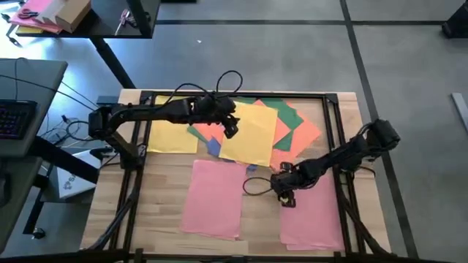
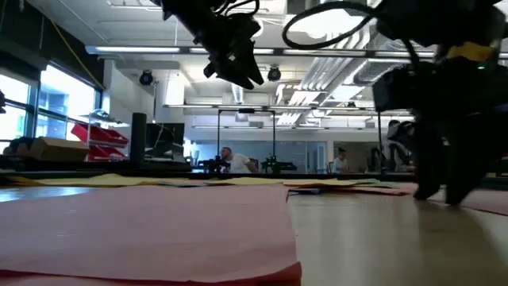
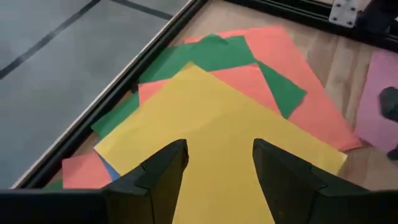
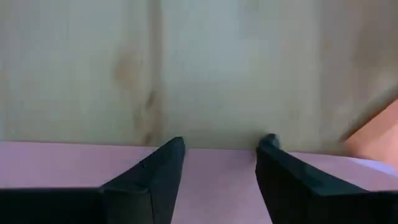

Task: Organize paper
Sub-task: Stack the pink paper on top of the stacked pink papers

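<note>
— Paper (image 1: 252,131), first lot: what stock?

— Thin flat rectangular sheets, matte. Fanned heap at the far middle of the table (image 1: 164,193), a pale wood-plank top inside a black frame (image 1: 340,139). Yellow sheet (image 3: 217,124) on top, askew; green sheet (image 3: 211,53) and orange sheet (image 3: 280,56) spread under it; a blue corner (image 1: 213,146) pokes out at the near edge. A second yellow sheet (image 1: 170,135) lies flat at the heap's left.

— Pink items?

— Pink sheet (image 1: 213,197) near centre-left, lying flat, edges square. Another pink sheet (image 1: 314,212) near right.

— Left gripper (image 1: 231,128)?

— Raised above the table, over the top yellow sheet, clear of it. Fingers (image 3: 158,171) spread, nothing between them.

— Right gripper (image 1: 285,197)?

— Low, at the far left corner of the right-hand pink sheet. Fingers (image 4: 152,171) parted, tips over the sheet's edge where pink meets bare wood; I cannot tell whether they touch it.

— Surroundings?

— Cables loop over both arms. Off the table at far left, a side desk with a cardboard box (image 1: 72,13). Room beyond holds shelving and a person (image 2: 230,161), well apart.
</note>
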